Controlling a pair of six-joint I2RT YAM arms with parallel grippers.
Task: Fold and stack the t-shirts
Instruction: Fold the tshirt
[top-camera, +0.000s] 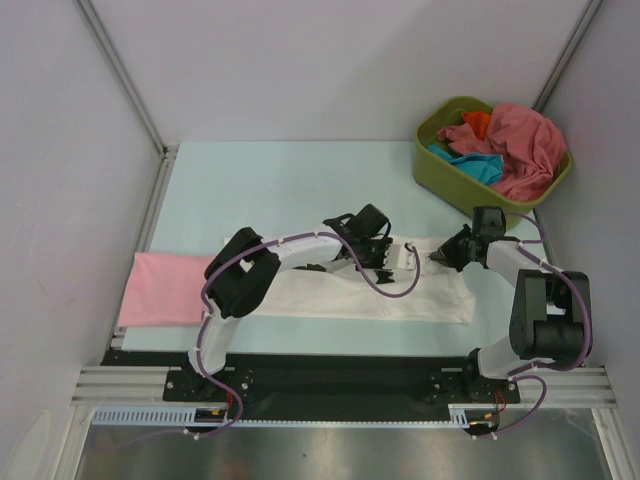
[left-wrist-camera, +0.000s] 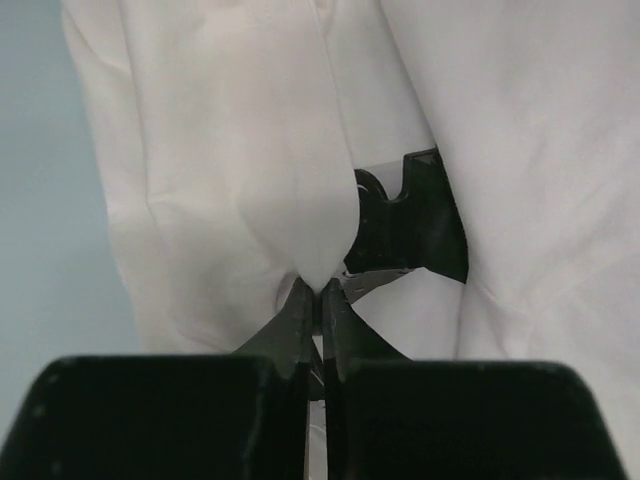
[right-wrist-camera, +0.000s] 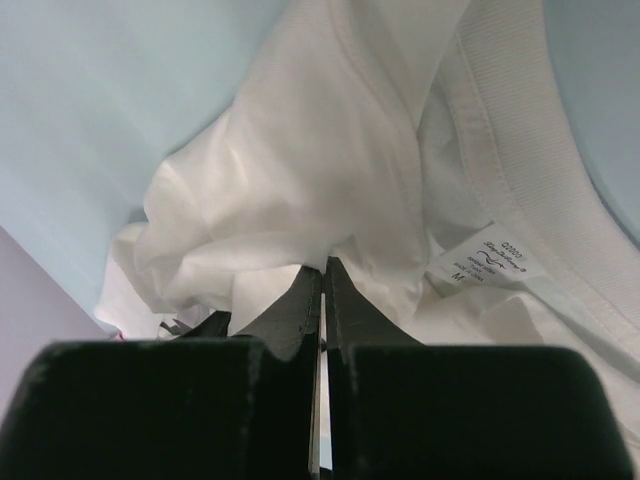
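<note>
A large white t-shirt (top-camera: 340, 295) lies in a long strip across the near middle of the table. My left gripper (top-camera: 385, 252) is shut on a pinched fold of the white t-shirt (left-wrist-camera: 290, 180) near its middle top. My right gripper (top-camera: 440, 256) is shut on bunched white cloth (right-wrist-camera: 300, 170) at the shirt's right end, near the collar and size label (right-wrist-camera: 490, 262). A light pink t-shirt (top-camera: 165, 288) lies folded flat at the left. Rose-red (top-camera: 525, 145), teal (top-camera: 475, 165) and orange (top-camera: 476, 122) tees are heaped in the tub.
An olive-green plastic tub (top-camera: 440, 175) stands at the back right. The pale blue table surface (top-camera: 280, 185) stretches behind the white shirt. Grey walls close in on both sides. The black rail with the arm bases (top-camera: 340, 380) runs along the near edge.
</note>
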